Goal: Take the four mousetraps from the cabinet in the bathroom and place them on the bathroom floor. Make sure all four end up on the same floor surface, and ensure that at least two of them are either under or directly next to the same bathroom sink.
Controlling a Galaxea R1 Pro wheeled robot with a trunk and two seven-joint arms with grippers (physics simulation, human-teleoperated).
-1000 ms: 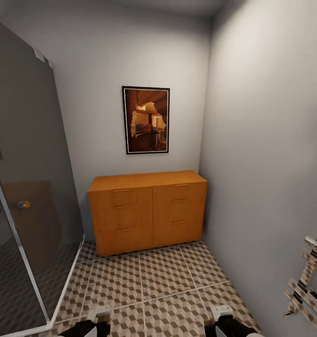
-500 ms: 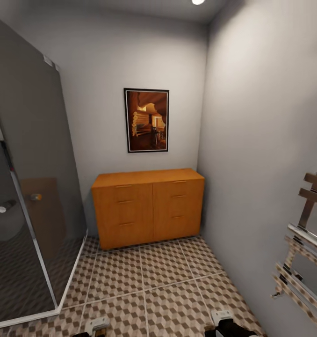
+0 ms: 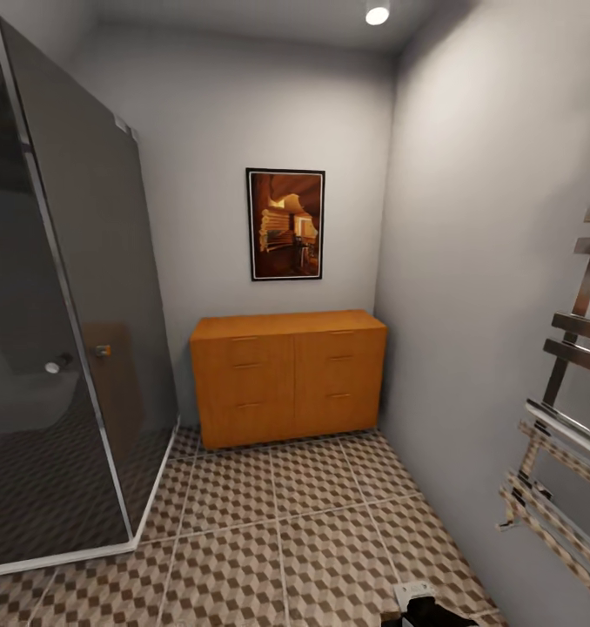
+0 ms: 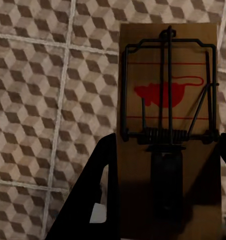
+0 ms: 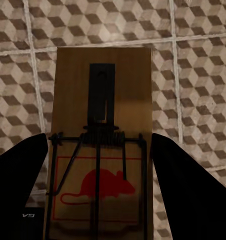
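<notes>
Both pincers carry traps: the left gripper (image 4: 163, 200) is clamped on a flat brown wooden mousetrap (image 4: 168, 115), the right gripper (image 5: 100, 190) on another wooden mousetrap (image 5: 100, 145). A jolt could shake one loose onto the cube-patterned tiled floor (image 3: 312, 522). At twelve o'clock, the orange-brown wooden cabinet (image 3: 288, 374) has its drawers closed, contents hidden.

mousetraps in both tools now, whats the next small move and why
Probably turn the base away from the cabinet to look for the sink. Each wrist view shows a mousetrap between the fingers: one in the left tool and one in the right tool, both above the bathroom floor. The head view faces the cabinet corner, so setting them down here seems premature.
</notes>
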